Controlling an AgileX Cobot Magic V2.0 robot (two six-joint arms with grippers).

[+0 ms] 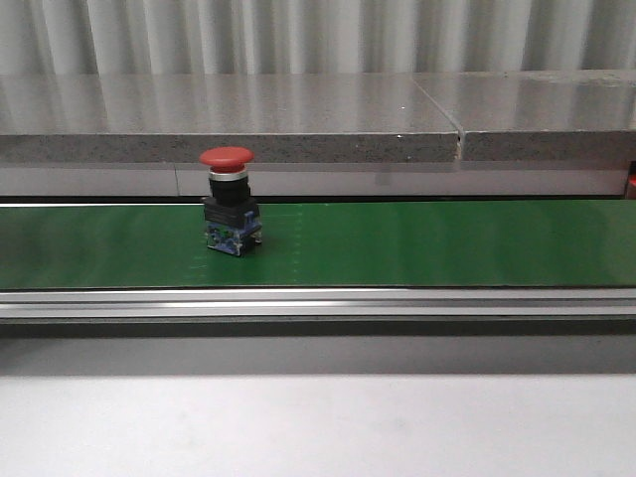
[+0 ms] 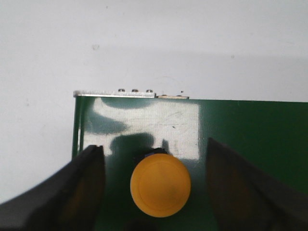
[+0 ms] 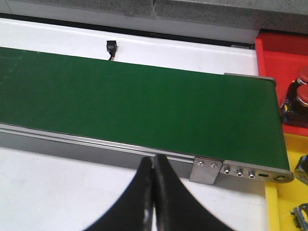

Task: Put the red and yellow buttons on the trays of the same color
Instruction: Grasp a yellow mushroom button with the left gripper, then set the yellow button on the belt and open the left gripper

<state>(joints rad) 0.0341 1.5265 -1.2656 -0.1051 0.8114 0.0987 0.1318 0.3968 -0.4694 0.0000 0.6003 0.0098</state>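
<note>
While its two dark fingers are standing wide apart, the left gripper is hovering directly over a yellow button, whose round cap is sitting in the gap between them without touching either finger. That button is resting on the green conveyor belt, close to the belt's end, where a small metal bracket is showing against the white table. The right gripper is hanging with its fingers pressed together and nothing between them, above the near metal rail of the belt and close to its other end. Just beyond that end, a red tray is holding red buttons, and a yellow tray is lying beside it. In the front view, a single red button is standing upright on the belt, left of centre, well apart from anything else.
</note>
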